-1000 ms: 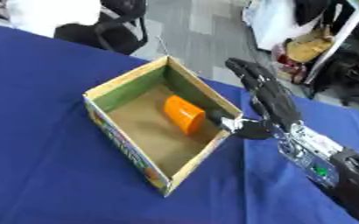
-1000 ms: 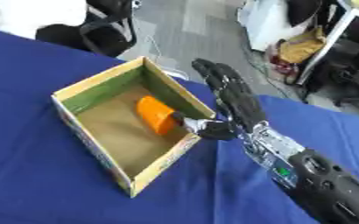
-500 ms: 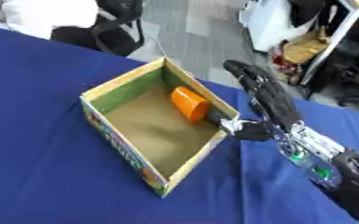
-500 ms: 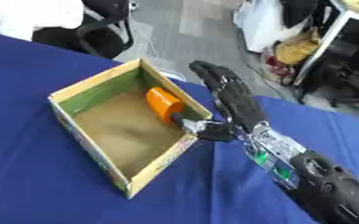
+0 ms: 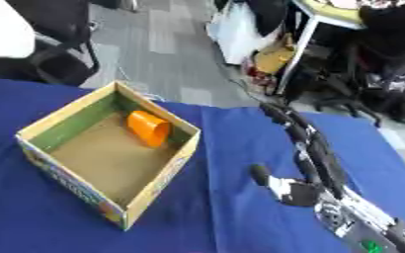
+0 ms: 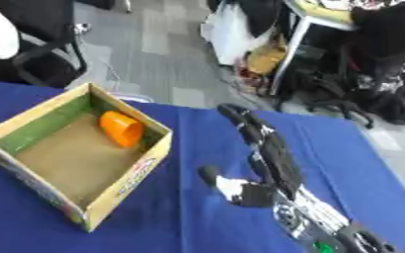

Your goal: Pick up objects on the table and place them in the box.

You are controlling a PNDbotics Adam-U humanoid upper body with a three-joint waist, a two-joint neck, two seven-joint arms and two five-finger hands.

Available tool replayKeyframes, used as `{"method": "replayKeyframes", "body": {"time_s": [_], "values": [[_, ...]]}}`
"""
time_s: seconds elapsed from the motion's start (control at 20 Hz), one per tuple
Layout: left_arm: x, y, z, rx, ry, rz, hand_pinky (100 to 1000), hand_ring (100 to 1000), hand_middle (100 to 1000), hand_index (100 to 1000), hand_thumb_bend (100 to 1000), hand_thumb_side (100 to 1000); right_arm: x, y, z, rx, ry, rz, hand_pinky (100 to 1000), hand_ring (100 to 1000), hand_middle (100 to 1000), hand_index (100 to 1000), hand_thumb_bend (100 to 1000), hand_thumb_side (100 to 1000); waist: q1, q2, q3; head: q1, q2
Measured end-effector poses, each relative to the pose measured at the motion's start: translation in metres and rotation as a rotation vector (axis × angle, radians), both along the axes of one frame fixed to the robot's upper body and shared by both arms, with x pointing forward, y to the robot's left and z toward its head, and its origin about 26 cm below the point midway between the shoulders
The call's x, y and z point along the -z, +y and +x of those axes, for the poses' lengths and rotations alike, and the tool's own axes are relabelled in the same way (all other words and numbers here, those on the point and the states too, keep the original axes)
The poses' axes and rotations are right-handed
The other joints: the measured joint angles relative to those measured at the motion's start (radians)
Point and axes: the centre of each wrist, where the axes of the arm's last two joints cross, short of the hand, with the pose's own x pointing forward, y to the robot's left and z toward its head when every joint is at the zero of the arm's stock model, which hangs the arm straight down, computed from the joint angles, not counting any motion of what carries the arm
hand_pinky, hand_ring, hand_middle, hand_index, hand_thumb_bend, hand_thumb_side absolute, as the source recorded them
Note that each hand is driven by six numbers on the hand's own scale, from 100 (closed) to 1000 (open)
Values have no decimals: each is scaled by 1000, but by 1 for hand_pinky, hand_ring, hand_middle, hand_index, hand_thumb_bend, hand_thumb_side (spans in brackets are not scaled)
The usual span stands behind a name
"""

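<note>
One object, as far as these views show, is already where the task wants it. Taking things from largest to smallest: the blue tablecloth [image 5: 232,148] covers the whole work surface, and every part of it in view carries nothing loose to collect, though its near edge and far left run out of frame, so more objects could lie there unseen. The cardboard box [image 5: 42,129] sits on the cloth to the robot's left, open at the top, with green inner walls and a brown floor; printed colours run along its outer side, too smeared to read. The right hand [image 5: 305,185] lies over the cloth well apart from the box, its fingers stretched out straight and released, thumb standing out to the side, holding nothing; its forearm is cut off at the lower right corner. The orange cup [image 5: 149,128] lies on its side inside the box, in the far corner, seemingly leaning against the wall there. Judging from this, one placement looks finished and the hand is free for another, if any remains. No left hand appears in either view. Beyond the table, chairs and bags are too blurred to matter.
</note>
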Motion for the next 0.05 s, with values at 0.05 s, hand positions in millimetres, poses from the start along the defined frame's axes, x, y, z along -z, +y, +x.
{"method": "replayKeyframes", "body": {"time_s": [0.05], "values": [[2,1,0,-10,7,6,825,817,826,821,131,884,9,2,-3,-12,3,29,568,749,810,934,502,1000,10,-3,-22,18,2]]}}
